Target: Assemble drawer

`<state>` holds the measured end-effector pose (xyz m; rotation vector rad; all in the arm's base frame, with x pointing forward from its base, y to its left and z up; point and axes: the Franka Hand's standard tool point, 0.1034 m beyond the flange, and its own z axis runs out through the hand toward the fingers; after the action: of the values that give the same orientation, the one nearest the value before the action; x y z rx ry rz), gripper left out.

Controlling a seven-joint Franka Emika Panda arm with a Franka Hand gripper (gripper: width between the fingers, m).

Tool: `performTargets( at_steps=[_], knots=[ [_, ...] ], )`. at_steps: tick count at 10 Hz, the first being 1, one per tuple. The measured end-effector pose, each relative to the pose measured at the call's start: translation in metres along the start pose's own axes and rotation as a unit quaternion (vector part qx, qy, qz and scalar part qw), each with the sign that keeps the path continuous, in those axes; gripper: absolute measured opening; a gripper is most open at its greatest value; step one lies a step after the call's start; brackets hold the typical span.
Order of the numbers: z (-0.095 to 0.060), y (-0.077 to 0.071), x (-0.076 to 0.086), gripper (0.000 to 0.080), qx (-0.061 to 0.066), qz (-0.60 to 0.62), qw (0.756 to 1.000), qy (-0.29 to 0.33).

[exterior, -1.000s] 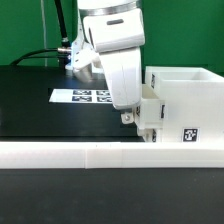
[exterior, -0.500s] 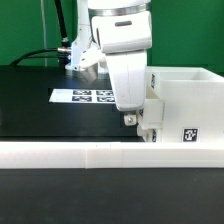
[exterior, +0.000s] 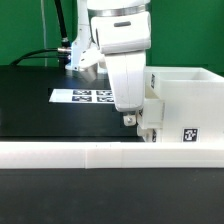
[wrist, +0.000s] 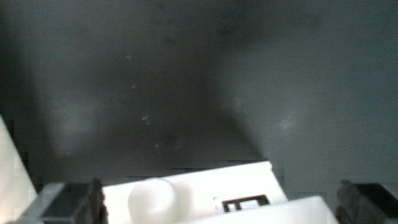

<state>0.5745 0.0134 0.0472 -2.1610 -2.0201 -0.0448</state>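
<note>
The drawer's white casing (exterior: 190, 95) stands at the exterior view's right, with a square tag (exterior: 188, 133) on its front face. My gripper (exterior: 141, 121) hangs low against the casing's left end. In the wrist view the gripper (wrist: 217, 206) is open. Its dark fingers (wrist: 79, 203) stand wide on either side of a small white tray (wrist: 205, 185). The tray has a round knob (wrist: 157, 197) and a square tag (wrist: 244, 204). A gap shows between the tray and the far finger. In the exterior view the gripper body hides only a part of that tray.
The marker board (exterior: 82, 97) lies on the black table (exterior: 30, 100) behind the arm. A long white L-shaped rail (exterior: 90, 154) runs along the front edge. Black cables (exterior: 45, 52) trail at the back left before a green backdrop.
The gripper shifted slightly toward the exterior view's right, closer to the casing, then held still over the last half second.
</note>
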Motion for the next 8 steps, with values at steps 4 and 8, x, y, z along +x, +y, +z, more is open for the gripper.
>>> performTargets(
  at_steps=[4, 8],
  knots=[
    [-0.017, 0.0, 0.011, 0.065, -0.003, 0.004, 1.0, -0.014],
    [-0.013, -0.004, 0.008, 0.065, 0.005, 0.01, 1.0, -0.016]
  ],
)
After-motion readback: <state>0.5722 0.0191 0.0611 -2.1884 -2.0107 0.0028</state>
